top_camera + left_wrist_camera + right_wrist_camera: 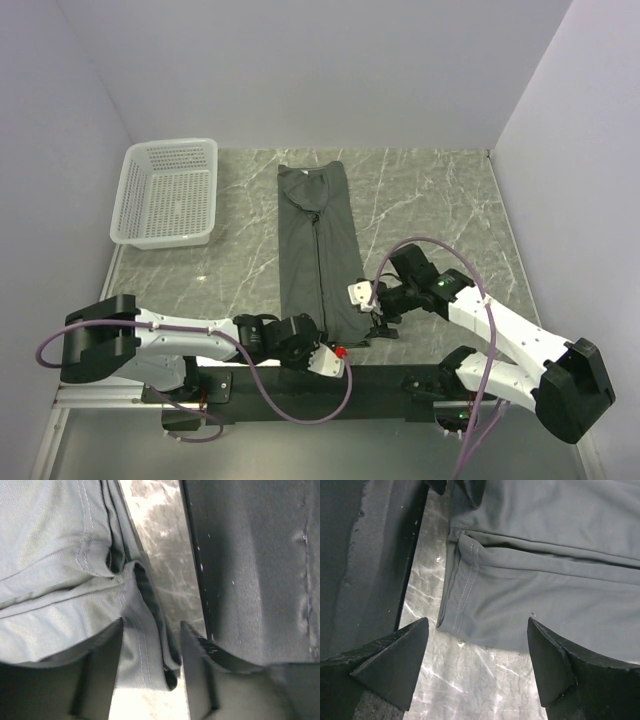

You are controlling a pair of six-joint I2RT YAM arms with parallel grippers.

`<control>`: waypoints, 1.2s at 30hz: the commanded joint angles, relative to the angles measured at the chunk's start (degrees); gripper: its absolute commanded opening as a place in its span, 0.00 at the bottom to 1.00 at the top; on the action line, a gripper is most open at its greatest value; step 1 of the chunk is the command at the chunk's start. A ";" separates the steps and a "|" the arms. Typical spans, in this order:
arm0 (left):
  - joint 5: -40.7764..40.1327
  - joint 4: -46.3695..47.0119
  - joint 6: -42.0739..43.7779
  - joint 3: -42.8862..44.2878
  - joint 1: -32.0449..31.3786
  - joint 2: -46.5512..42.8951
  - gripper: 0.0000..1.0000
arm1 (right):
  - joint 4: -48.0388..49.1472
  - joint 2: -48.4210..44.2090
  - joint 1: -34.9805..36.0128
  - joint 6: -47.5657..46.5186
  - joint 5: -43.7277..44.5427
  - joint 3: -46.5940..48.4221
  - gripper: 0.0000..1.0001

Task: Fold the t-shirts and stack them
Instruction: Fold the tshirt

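One dark grey t-shirt (318, 250) lies on the marble table, folded lengthwise into a long narrow strip with its collar at the far end. My left gripper (322, 352) is low at the strip's near left corner. In the left wrist view it (151, 626) is open, and the hemmed corner of the t-shirt (60, 555) lies between the jaws, unclamped. My right gripper (372, 305) is at the near right corner. In the right wrist view it (478, 625) is wide open just short of the t-shirt's hem corner (545, 580), over bare marble.
A white mesh basket (170, 145) stands at the far left of the table. A black rail (400, 375) runs along the table's near edge, close to both grippers; it shows in the left wrist view (250, 570) and the right wrist view (365, 555).
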 commanded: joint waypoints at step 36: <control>-4.38 -0.50 0.36 -0.42 -1.25 0.25 0.01 | 6.81 14.81 16.32 7.73 12.33 -0.85 0.79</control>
